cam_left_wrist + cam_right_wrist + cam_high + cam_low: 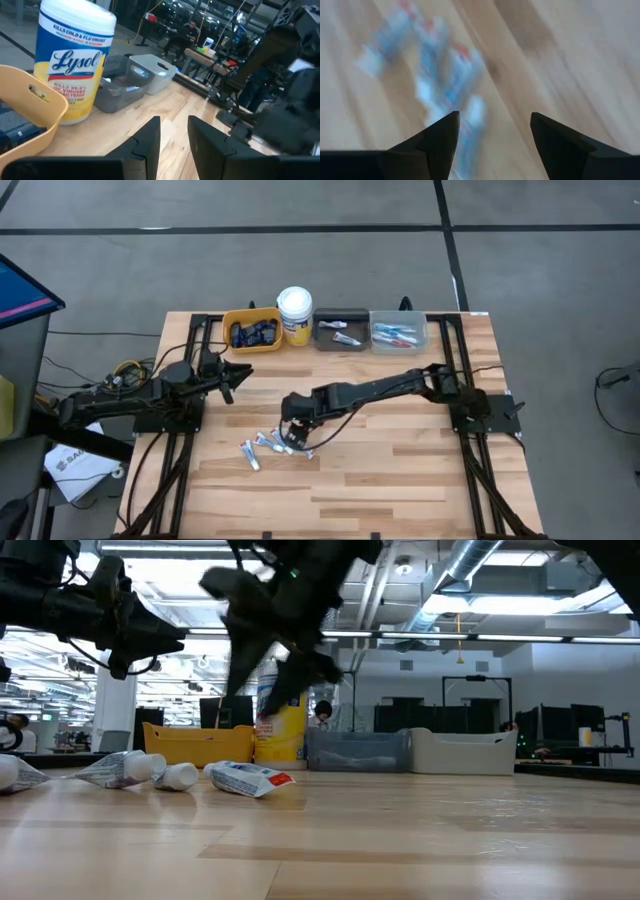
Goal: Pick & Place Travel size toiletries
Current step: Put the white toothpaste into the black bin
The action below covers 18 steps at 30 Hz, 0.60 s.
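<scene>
Several small white tubes with red and blue marks (268, 444) lie flat in a loose pile on the wooden table, left of its middle; they also show in the low view (243, 778) and, blurred, in the right wrist view (445, 75). My right gripper (291, 430) hangs open just above the pile's right end, slanting down, with nothing between its fingers (495, 125). My left gripper (238, 372) waits level at the table's left, its fingers (150, 142) a little apart and holding nothing.
Along the far edge stand a yellow bin (252, 328) with dark navy items, a white-lidded yellow wipes tub (295, 315), a dark bin (341, 332) and a grey bin (398, 330), both holding a few small items. Bare wood lies near and right of the pile.
</scene>
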Each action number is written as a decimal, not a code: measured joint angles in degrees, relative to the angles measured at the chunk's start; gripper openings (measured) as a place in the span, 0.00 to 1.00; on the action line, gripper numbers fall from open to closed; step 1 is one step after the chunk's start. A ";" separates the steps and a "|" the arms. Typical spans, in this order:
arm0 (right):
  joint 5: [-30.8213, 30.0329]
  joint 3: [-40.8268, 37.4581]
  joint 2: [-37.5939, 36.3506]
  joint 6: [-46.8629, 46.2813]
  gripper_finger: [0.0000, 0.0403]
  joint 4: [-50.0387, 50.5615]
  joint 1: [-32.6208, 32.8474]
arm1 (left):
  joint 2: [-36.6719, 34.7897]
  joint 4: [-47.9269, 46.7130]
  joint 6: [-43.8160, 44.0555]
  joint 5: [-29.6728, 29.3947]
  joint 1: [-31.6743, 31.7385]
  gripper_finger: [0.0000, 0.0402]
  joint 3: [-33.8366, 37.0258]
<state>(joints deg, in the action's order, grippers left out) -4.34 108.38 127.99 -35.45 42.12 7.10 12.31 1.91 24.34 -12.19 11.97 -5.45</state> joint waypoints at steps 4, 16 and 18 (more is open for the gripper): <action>0.02 0.37 1.74 0.43 0.58 -2.03 0.46 | 0.58 0.26 -0.02 0.02 0.00 0.24 -0.01; 0.00 0.08 5.64 1.56 0.58 -2.61 1.59 | 0.94 0.93 0.00 -0.09 0.00 0.24 -0.01; -0.02 0.26 6.24 1.88 0.58 -4.08 1.61 | 0.94 1.08 -0.01 -0.12 0.00 0.24 -0.01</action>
<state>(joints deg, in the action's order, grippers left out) -4.36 108.64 134.23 -33.56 38.04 8.71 13.26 2.99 24.33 -12.31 11.97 -5.45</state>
